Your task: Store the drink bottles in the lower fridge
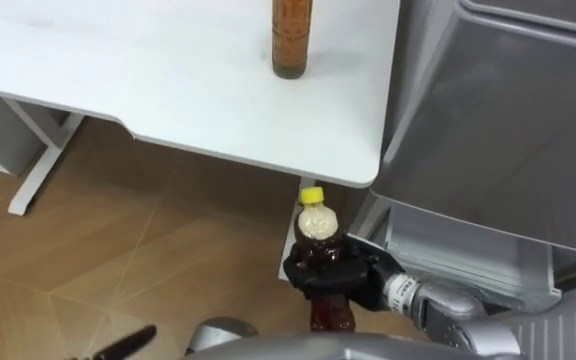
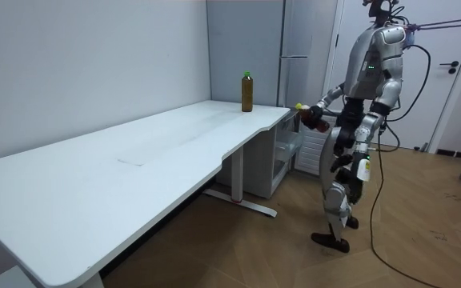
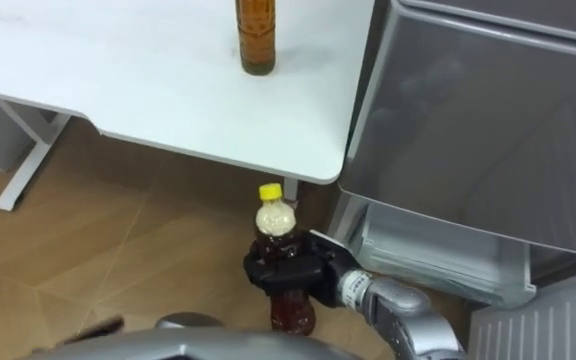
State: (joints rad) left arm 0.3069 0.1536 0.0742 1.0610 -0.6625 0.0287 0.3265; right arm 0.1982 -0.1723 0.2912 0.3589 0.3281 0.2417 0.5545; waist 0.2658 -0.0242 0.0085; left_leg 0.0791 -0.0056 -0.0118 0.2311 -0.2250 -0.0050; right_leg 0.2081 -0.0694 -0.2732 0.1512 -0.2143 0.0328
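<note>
The right hand [image 1: 340,279] was curled tight round a dark ribbed plastic bottle [image 1: 318,226], yellow-capped, beside the grey fridge [image 1: 498,120] and its open drawer [image 1: 448,250]. The room view showed the green cap of the amber bottle [image 2: 247,92] standing on the smooth white table [image 1: 148,70].

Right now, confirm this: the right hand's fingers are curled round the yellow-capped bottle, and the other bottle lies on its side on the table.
One error: the other bottle stands upright on the table, as the room view shows. The right hand does have its fingers round the yellow-capped bottle.
</note>
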